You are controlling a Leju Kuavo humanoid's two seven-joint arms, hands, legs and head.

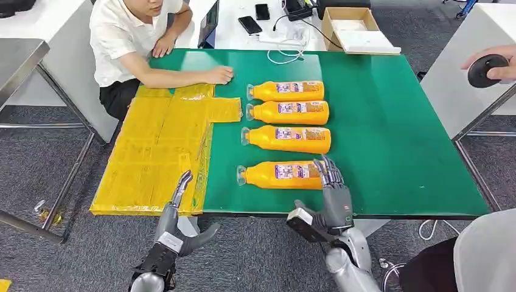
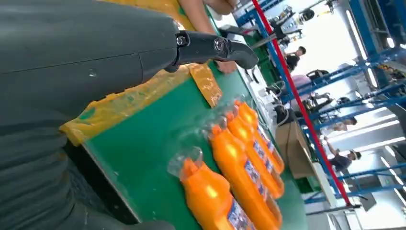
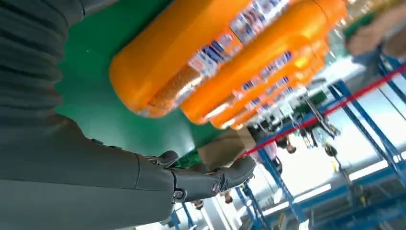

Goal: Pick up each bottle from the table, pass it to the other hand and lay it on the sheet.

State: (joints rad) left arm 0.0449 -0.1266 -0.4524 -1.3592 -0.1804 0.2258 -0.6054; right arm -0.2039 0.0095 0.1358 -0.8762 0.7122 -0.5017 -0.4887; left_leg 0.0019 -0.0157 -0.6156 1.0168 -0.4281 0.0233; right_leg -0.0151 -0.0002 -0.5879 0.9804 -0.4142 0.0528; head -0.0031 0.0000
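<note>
Several orange bottles with clear caps lie in a row on the green table (image 1: pixel 389 121), caps pointing toward the yellow sheet (image 1: pixel 158 152). My right hand (image 1: pixel 331 194) is open at the table's front edge, its fingers upright just beside the base end of the nearest bottle (image 1: pixel 283 175) and holding nothing. In the right wrist view a strip of green shows between that hand (image 3: pixel 95 177) and the nearest bottle (image 3: pixel 191 52). My left hand (image 1: pixel 176 213) is open below the front edge, at the sheet's near corner. The left wrist view has this hand (image 2: pixel 95 57), the sheet (image 2: pixel 119 105) and the bottles (image 2: pixel 210 196).
A person sits at the far left with a hand (image 1: pixel 219 74) resting on the table just beyond the sheet's far end. Another person's hand (image 1: pixel 487 68) at the right holds a round black object. A cardboard box (image 1: pixel 353 27), phones and cables lie beyond the green table.
</note>
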